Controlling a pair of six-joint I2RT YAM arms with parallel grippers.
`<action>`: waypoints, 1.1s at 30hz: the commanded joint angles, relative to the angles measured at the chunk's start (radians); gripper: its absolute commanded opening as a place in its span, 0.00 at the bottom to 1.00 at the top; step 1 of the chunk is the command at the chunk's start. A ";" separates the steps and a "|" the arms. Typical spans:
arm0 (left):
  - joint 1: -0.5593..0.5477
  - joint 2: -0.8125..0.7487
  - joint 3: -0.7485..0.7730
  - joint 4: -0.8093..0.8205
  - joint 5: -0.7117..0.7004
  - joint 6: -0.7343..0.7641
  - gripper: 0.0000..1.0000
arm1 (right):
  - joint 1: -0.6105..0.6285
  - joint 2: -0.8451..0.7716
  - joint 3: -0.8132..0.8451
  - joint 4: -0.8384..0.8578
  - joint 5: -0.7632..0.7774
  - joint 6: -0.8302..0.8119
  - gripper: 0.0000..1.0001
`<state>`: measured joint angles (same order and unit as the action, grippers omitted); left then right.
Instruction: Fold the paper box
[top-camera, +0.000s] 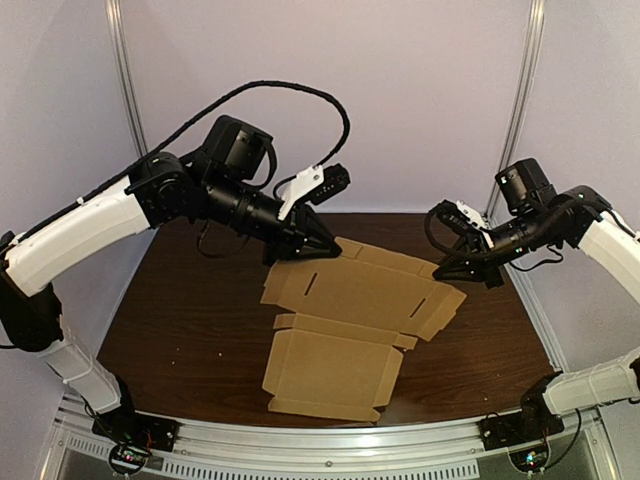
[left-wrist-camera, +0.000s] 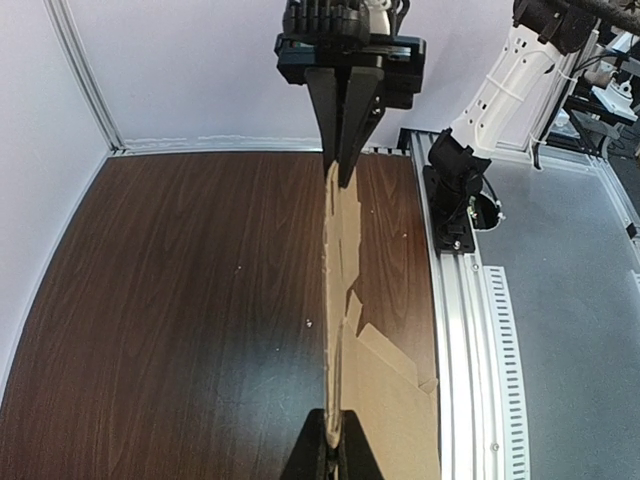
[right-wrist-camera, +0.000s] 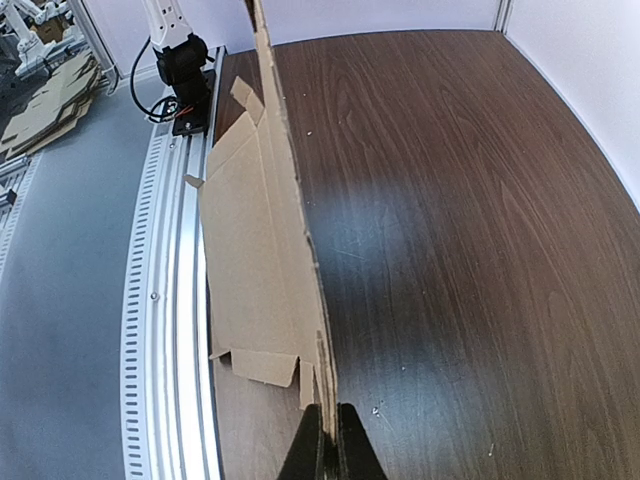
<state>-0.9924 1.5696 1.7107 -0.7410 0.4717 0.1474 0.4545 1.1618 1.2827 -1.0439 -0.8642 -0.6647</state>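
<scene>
Cardboard box (top-camera: 335, 340) stretches between left gripper (top-camera: 328, 247) and right gripper (top-camera: 450, 268), each seemingly pinching a far corner.

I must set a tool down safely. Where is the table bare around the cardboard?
Widest: the table left of the cardboard, up to the left wall. Narrower: the near right corner, between cardboard and rail. Crowded: the cardboard's far edge, where left gripper and right gripper pinch it.
</scene>
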 joint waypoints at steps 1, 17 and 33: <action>0.008 -0.002 -0.005 0.049 -0.008 0.008 0.00 | 0.009 -0.004 0.003 0.006 0.014 -0.004 0.00; 0.023 -0.009 -0.020 0.050 -0.167 0.012 0.20 | 0.008 0.018 0.020 0.007 0.022 0.017 0.00; 0.037 -0.379 -0.546 0.337 -0.532 -0.176 0.68 | 0.006 0.052 0.013 0.037 0.020 0.094 0.00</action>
<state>-0.9607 1.2186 1.2701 -0.5545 -0.0101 0.0563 0.4599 1.2140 1.2835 -1.0348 -0.8314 -0.6178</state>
